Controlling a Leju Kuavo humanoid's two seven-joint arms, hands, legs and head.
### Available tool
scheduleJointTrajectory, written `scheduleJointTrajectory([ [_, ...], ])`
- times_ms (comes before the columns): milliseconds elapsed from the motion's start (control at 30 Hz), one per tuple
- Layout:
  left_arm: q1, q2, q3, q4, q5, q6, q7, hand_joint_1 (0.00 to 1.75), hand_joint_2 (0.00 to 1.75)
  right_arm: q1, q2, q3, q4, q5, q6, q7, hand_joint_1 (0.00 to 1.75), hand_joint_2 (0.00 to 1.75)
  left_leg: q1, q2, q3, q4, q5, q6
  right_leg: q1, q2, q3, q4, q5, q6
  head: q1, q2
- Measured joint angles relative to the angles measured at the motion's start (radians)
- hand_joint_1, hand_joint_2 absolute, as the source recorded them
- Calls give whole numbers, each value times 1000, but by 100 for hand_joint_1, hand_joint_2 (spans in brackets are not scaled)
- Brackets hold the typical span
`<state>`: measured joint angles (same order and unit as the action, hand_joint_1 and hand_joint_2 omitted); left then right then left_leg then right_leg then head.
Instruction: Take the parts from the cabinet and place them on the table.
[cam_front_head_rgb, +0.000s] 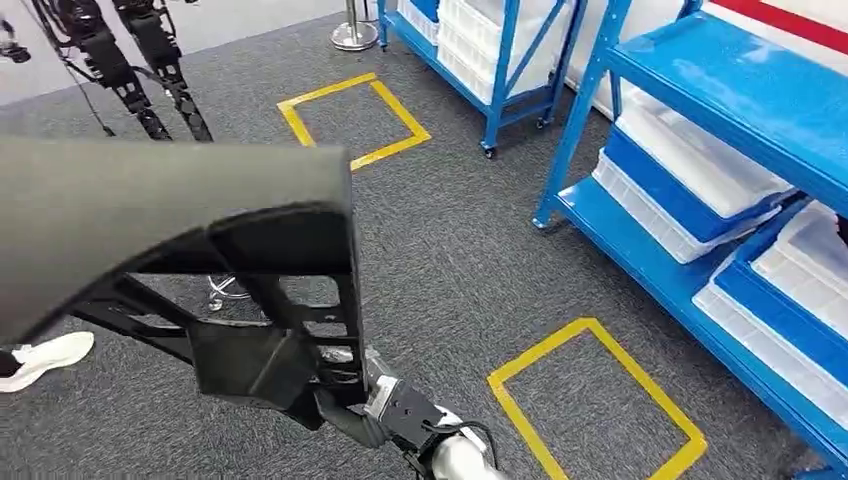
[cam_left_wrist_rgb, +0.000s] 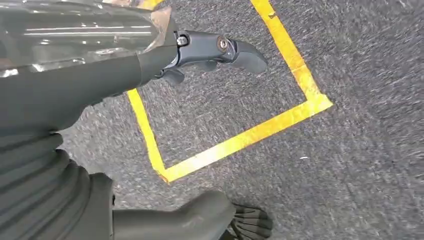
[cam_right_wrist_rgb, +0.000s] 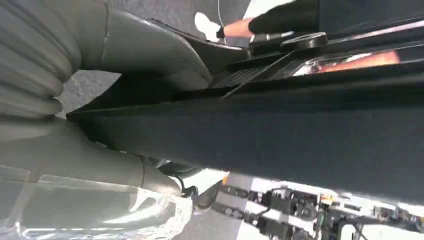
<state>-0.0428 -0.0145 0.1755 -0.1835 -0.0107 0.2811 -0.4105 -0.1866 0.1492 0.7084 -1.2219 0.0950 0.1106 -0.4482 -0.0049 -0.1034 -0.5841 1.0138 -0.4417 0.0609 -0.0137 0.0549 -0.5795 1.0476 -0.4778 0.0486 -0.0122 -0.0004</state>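
Low in the head view, the right hand (cam_front_head_rgb: 345, 395) grips a big black part (cam_front_head_rgb: 170, 220) by its lower frame, holding it up over the grey carpet (cam_front_head_rgb: 450, 250). Part: broad flat grey-black panel on top, open ribbed black frame beneath, tilted, well clear of the floor. Right wrist view: grey thumb and ribbed cover wrapped on the part (cam_right_wrist_rgb: 280, 130), fingers (cam_right_wrist_rgb: 150, 175) closed around its edge, some clear plastic film near the hand.

Left hand (cam_left_wrist_rgb: 215, 50) in its wrist view: dark fingers half-curled over carpet, nothing visibly between them; a glossy dark surface lies just beside the hand, contact unclear. It holds nothing.

Blue racks (cam_front_head_rgb: 720, 90) on the right and at the back, holding white bins (cam_front_head_rgb: 690, 160) on the lower shelves. Two yellow tape rectangles on the carpet: one (cam_front_head_rgb: 355, 120) far, near the back rack, one (cam_front_head_rgb: 590, 400) close, beside the right rack. Person's white shoe (cam_front_head_rgb: 45, 358) at the left edge. Black robot legs (cam_front_head_rgb: 140, 60) stand top left. Chrome post base (cam_front_head_rgb: 353, 38) by the back rack.
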Motion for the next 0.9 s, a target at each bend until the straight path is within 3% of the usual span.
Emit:
scheduleJointTrajectory([
  [33, -1, -3, 0, 0, 0, 0, -2, 0, 175, 0, 0, 0, 2, -2, -1, 0, 175, 175, -9, -11, -3, 7, -3, -8, 2, 14, 5, -21, -3, -12, 0, 0],
  [167, 7, -6, 0, 0, -2, 2, -5, 0, 175, 0, 8, 0, 4, -5, -2, 0, 175, 175, 5, -42, -22, 4, 3, -36, -1, -24, 12, -32, 10, -40, 0, 0],
  [200, 10, -6, 0, 0, -2, 2, -5, 0, 175, -1, 11, 0, 5, -6, -3, 0, 175, 175, 10, -5, -25, 20, -8, -37, -7, -36, 16, -41, 16, -49, -2, 0],
  [233, 9, -7, 0, 0, -5, 1, -5, 0, 175, -2, 15, 0, 5, -8, -4, 0, 175, 175, 7, 46, -43, 58, -35, -44, -6, -45, 18, -44, 15, -57, -8, 0],
  [267, 5, -7, 0, 0, -11, -3, -6, 0, 175, -2, 16, 0, 5, -12, -6, 4, 175, 175, 10, 72, -76, 121, -70, -50, -5, -58, 19, -44, 14, -58, -9, 0],
  [333, 4, -5, -1, 0, -23, -19, -10, 0, 175, 4, 13, 1, 8, -21, -19, 14, 175, 175, 21, 92, -150, 261, -127, -63, -2, -87, 19, -44, 11, -61, -8, 0],
  [367, 5, -5, -1, 0, -24, -24, -11, 0, 175, 8, 10, 1, 10, -25, -26, 17, 175, 175, 26, 96, -169, 292, -130, -68, -1, -102, 18, -44, 10, -63, -9, 0],
  [400, 8, -4, -1, 0, -27, -27, -11, 0, 175, 11, 6, 1, 11, -26, -30, 18, 175, 175, 31, 101, -162, 276, -112, -71, -1, -113, 18, -44, 9, -62, -8, 0],
  [467, 12, -2, -1, 0, -32, -29, -12, 0, 175, 18, 2, 1, 13, -27, -37, 18, 175, 175, 41, 119, -88, 134, -35, -78, -3, -136, 19, -43, 7, -58, -9, 0],
  [500, 10, -2, -1, 0, -33, -29, -12, 0, 175, 20, 0, 1, 13, -29, -39, 18, 175, 175, 44, 160, -31, 36, 0, -82, -2, -147, 22, -43, 3, -52, -9, 0],
  [533, 7, -2, -2, 0, -35, -31, -11, 0, 175, 20, -2, 0, 13, -32, -43, 18, 175, 175, 35, 188, -18, 17, -9, -80, 9, -154, 23, -42, 0, -46, -10, 0],
  [567, 5, -2, -2, 0, -41, -31, -10, 0, 175, 22, -5, 0, 13, -35, -48, 18, 175, 175, 33, 177, -21, 10, -5, -70, 10, -163, 26, -42, -5, -38, -2, 0],
  [667, 6, -2, -5, 1, -69, -5, 3, 0, 175, 22, -8, 0, 16, -42, -66, 18, 175, 175, 20, 141, -25, 6, -5, -45, 4, -195, 41, -51, -6, -16, -3, 0],
  [700, 6, -3, -12, 1, -79, 6, 13, 0, 175, 22, -8, 0, 16, -45, -73, 19, 175, 175, 32, 126, -12, -7, 5, -31, 8, -181, 33, -41, -15, -7, -2, 0],
  [733, 5, -8, -21, 1, -85, 17, 17, 0, 175, 20, -11, 0, 18, -47, -77, 18, 175, 175, 25, 115, -9, -9, 6, -27, 2, -124, 27, -6, -34, -11, 2, 0],
  [767, 3, -8, -25, 1, -83, 21, 18, 0, 175, 20, -13, 0, 20, -49, -80, 17, 175, 175, 24, 107, -10, -8, 7, -17, 2, -88, -5, 60, -65, -23, 0, 0],
  [833, -3, -9, -24, 1, -60, 7, 11, 0, 175, 28, -23, -1, 32, -49, -84, 16, 175, 175, 21, 76, -12, -8, 7, -13, 1, -65, -90, 226, -129, -38, 7, 0],
  [867, -3, -10, -25, 1, -53, 0, 9, 0, 175, 32, -28, -1, 38, -49, -86, 16, 175, 175, 18, 59, -12, -8, 7, -12, 3, -62, -121, 276, -138, -36, 8, 0],
  [900, -2, -11, -25, 1, -52, -8, 6, 0, 175, 34, -33, -1, 44, -49, -89, 15, 175, 175, 16, 41, -11, -7, 7, -12, 4, -58, -125, 269, -126, -30, 7, 0],
])
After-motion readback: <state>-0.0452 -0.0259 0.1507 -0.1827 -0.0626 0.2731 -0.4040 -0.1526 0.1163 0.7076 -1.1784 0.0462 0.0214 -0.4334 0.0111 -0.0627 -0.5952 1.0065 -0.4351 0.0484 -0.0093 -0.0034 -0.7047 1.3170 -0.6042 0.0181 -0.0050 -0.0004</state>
